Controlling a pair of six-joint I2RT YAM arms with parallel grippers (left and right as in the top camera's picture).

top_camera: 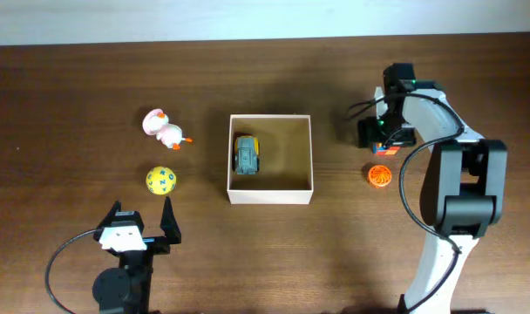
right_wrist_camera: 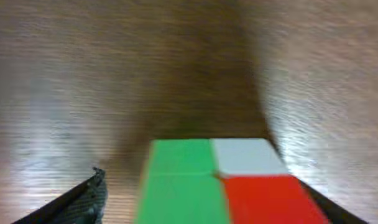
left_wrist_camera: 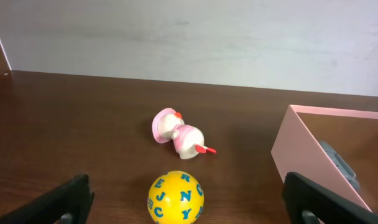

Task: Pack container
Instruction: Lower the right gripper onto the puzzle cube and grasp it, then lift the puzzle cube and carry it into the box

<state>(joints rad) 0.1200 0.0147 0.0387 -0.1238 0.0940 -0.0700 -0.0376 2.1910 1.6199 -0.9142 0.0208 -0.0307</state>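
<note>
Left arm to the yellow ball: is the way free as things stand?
Probably yes. The left pincer stands open and the yellow ball lies just ahead of it on bare table, apart from the pink toy and the container; nothing sits between.

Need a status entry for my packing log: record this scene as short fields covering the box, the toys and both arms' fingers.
box: square, open-topped
in box: car, against one wall
outside, left arm's side: duck, ball
outside, right arm's side: disc, cube
left fingers: open, empty, short of ball
right fingers: open, either side of cube, not yet gripping
</note>
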